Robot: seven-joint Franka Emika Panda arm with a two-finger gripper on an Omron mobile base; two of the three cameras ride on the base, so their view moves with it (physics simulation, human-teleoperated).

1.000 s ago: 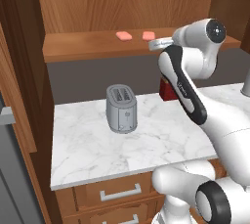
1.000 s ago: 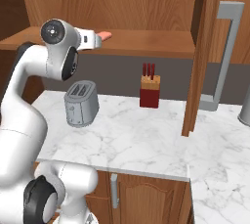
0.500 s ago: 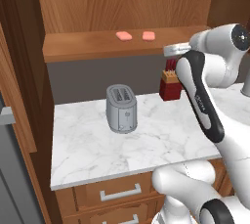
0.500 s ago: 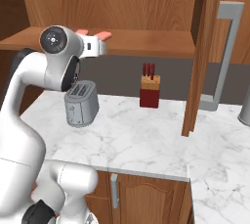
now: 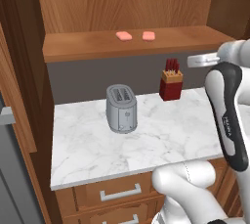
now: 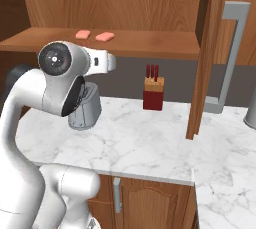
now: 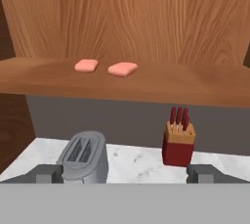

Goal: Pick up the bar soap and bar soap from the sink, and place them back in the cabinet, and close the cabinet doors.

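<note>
Arm pulled back from shelf [image 5: 97,47]; both soaps [image 7: 86,65] [image 7: 122,69] resting there, tool [image 7: 125,173] apart, empty; right door [image 6: 206,63] open, near-right.

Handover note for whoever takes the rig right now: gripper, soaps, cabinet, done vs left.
Gripper: open, empty, facing the open cabinet.
Both bar soaps lie side by side, apart, on the cabinet shelf.
Done: both soaps are back in the cabinet.
Left: close the cabinet doors. The right door stands open with its handle beyond it; the left door is open too.
</note>
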